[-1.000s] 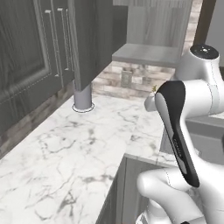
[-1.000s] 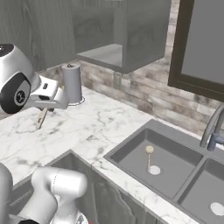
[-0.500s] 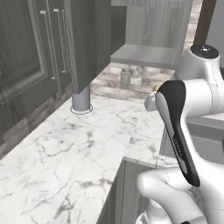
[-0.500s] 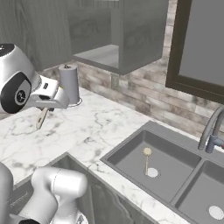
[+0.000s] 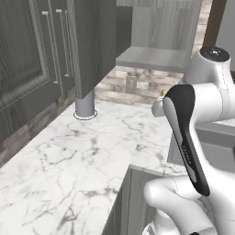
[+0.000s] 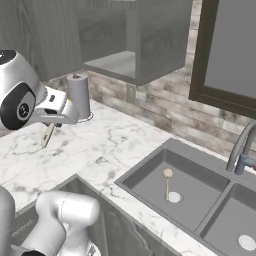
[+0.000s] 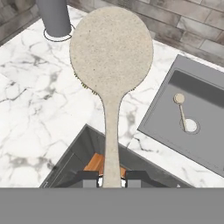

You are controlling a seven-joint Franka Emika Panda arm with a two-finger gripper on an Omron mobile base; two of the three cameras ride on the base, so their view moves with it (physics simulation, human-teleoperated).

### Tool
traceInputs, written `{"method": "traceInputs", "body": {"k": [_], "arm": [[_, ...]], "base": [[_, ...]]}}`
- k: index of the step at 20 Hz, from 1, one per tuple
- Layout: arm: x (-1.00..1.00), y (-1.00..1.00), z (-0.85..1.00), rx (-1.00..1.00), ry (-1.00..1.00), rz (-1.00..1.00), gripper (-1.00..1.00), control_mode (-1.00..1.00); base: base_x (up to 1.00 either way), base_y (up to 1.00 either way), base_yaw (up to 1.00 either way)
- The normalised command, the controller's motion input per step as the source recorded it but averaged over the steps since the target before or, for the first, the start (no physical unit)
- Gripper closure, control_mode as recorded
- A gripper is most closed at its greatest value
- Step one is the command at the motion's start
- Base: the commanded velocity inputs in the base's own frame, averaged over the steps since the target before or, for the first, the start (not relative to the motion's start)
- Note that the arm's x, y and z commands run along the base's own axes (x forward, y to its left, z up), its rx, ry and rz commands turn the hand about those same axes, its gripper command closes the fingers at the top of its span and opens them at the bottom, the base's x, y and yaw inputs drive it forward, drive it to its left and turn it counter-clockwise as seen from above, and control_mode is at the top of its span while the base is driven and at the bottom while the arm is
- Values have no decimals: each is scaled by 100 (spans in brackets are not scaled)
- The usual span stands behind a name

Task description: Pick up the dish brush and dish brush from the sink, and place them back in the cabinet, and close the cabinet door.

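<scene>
- Hand view: gripper [image 7: 112, 176] fingers clamp the handle of one dish brush [image 7: 111, 61], its round head beyond them, over the marble counter [image 7: 26, 118].
- Second dish brush [image 6: 167, 180] lies in the sink [image 6: 150, 187], far right.

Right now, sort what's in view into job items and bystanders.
Job items: dish brush gripped in the claw; second dish brush lying in the sink; open cabinet.

Bystanders: grey cylinder on the marble counter; tap; window.

The right basin of the sink [image 6: 235, 220] was cut off at 4 o'clock; the tap [image 6: 242, 148] was cropped at 3 o'clock.
</scene>
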Motion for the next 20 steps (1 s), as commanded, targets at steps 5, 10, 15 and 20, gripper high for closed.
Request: {"method": "traceInputs", "body": {"k": [5, 10, 15, 20], "arm": [[3, 0, 0, 0, 0, 0, 100, -100], [11, 0, 16, 0, 0, 0, 100, -100], [28, 0, 44, 0, 0, 0, 100, -100], [40, 0, 40, 0, -1, 0, 100, -100]], "base": [[5, 0, 0], [0, 0, 0], [0, 0, 0], [0, 0, 0]]}}
